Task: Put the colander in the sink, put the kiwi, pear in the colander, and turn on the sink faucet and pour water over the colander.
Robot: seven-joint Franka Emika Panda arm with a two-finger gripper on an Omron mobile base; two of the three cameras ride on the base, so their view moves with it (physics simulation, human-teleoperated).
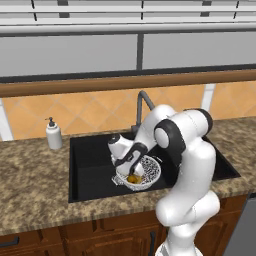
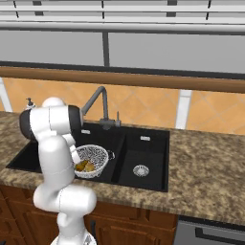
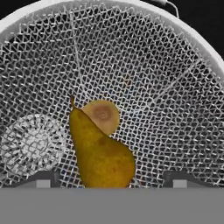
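The pincer [image 3: 109,179] hangs low inside the colander [image 3: 144,78], its two dark tips standing wide apart at either side of the pear [image 3: 103,153] with clear mesh between each tip and the fruit, so it is released and grasps nothing; the pear lies on the mesh floor directly between the tips, its stem pointing away from the hand, and the kiwi [image 3: 103,116] sits just behind it, touching or nearly touching the pear's neck; from the left base view the pincer [image 1: 131,172] reaches down over the colander [image 1: 150,167], where a spot of yellow pear [image 1: 132,178] shows at the bottom; the colander rests in the larger basin of the sink [image 1: 90,170], and the right base view shows the colander [image 2: 93,160] there too, with fruit inside, beside the divider from the smaller basin of the sink [image 2: 143,143]; I judge both fruit steps to be done, the pear just set down, so the step in hand is the withdrawal from the bowl; next the hand must lift straight up clear of the rim without dragging the colander, then travel to the faucet [image 2: 98,103] at the back edge and push its small side lever; the spout seems to reach toward the colander, though whether water would fall squarely into it I cannot tell.
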